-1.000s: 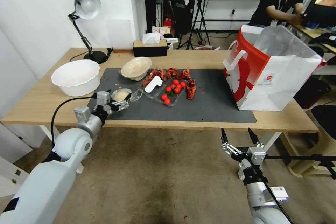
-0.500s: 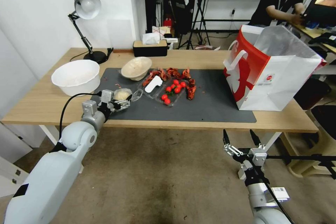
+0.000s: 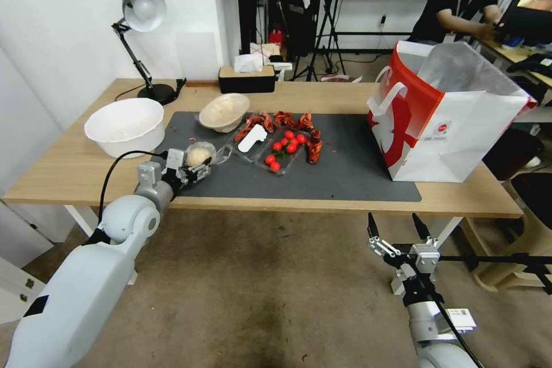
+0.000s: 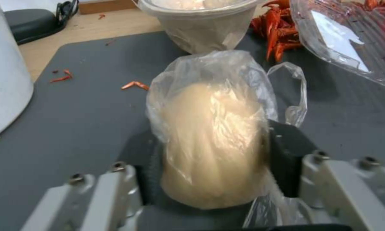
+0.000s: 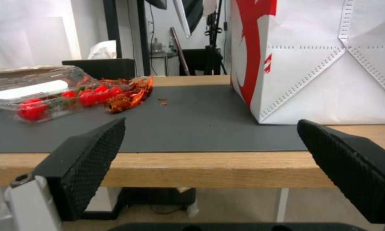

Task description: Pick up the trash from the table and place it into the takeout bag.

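The clear bag with its pale lump (image 4: 211, 141) was clamped between the fingers of the left gripper (image 3: 198, 168), near the front edge of the grey mat (image 3: 339, 175). Bare mat was seen either side of the fingers. The bag's lower end was hidden by the gripper body. The right gripper (image 3: 392, 229) was held spread wide, in front of the table (image 3: 460, 198) edge, the takeout bag (image 3: 454, 138) beyond its fingertips.

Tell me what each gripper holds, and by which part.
The left gripper pinches the clear bag around the pale lump, fingers on its two sides. The right gripper hangs open in front of the table, holding nothing.
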